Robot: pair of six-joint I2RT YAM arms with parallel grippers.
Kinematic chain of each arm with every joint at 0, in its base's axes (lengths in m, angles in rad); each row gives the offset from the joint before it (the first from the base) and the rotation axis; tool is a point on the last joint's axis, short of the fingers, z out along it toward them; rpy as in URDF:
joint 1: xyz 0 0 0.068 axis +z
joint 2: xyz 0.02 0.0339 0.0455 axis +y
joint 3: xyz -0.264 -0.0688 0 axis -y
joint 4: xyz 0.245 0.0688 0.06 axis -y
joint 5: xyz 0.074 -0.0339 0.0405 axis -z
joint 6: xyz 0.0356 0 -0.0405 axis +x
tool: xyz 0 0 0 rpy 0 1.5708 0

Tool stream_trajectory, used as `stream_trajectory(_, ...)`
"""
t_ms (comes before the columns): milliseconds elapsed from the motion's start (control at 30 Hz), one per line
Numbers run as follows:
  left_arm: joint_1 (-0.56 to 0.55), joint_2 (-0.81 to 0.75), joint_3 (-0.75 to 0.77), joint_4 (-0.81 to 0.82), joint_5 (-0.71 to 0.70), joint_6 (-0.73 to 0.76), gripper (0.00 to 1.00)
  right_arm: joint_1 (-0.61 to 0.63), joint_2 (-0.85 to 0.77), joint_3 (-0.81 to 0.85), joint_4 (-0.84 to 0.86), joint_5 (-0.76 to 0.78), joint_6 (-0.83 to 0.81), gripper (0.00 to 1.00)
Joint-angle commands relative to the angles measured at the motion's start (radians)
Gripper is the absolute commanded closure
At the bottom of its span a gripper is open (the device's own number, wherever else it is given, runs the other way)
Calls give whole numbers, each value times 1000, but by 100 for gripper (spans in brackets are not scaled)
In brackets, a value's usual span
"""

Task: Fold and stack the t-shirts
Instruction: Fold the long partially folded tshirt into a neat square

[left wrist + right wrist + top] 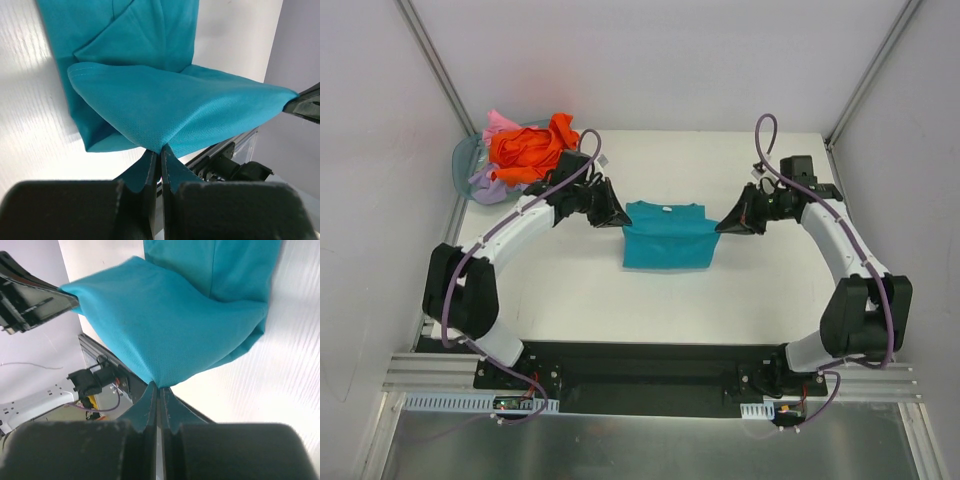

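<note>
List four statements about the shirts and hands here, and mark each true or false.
1. The left hand and right hand are both shut on the teal shirt. True.
2. The orange shirt is folded flat on the table. False: it lies crumpled at the basket, back left.
3. The teal shirt lies between the two arms. True.
4. A pink shirt is stacked on the teal shirt. False: nothing lies on it; pink cloth shows at the basket.

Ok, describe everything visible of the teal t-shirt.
The teal t-shirt is plain, soft knit cloth, partly folded on the table, collar on the far side with a small white spot. Its near edge is lifted, sagging between the left claw and right claw, each shut on a corner; the rest lies flat.
</note>
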Motion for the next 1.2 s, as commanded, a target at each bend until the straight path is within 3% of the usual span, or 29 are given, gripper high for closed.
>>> stream_trajectory(0,41,90,105,20,37,40,100,-20,99,109,106,-24,23,99)
stream_trajectory(367,108,464,389,52,50,34,100,-23,339,221,381,153,80,96)
stream_trajectory(400,124,495,439,50,43,16,98,-22,356,227,413,163,83,95)
stream_trajectory(433,131,524,464,50,69,10,84,-22,379,237,422,210,79,94)
stream_trajectory(500,145,604,549,50,124,10,72,-26,452,292,386,264,65,80)
stream_trajectory(533,162,624,574,50,162,3,49,-26,472,316,368,277,53,70)
stream_trajectory(567,165,647,596,52,197,-3,42,-28,509,374,352,277,22,44)
stream_trajectory(600,167,650,633,52,196,9,34,-26,521,402,303,275,8,27)
stream_trajectory(633,168,646,642,52,196,17,27,-25,526,424,283,272,2,2)
stream_trajectory(667,167,629,650,52,192,25,17,-23,525,442,266,271,-7,3)
stream_trajectory(733,165,601,648,50,190,45,11,-14,480,427,258,281,-18,3)
stream_trajectory(767,162,569,639,52,188,51,1,-11,459,413,257,286,-24,3)
stream_trajectory(967,98,459,507,75,173,83,1,44,281,209,266,276,-61,3)
stream_trajectory(1167,-5,466,403,129,178,36,1,136,273,93,386,205,33,3)
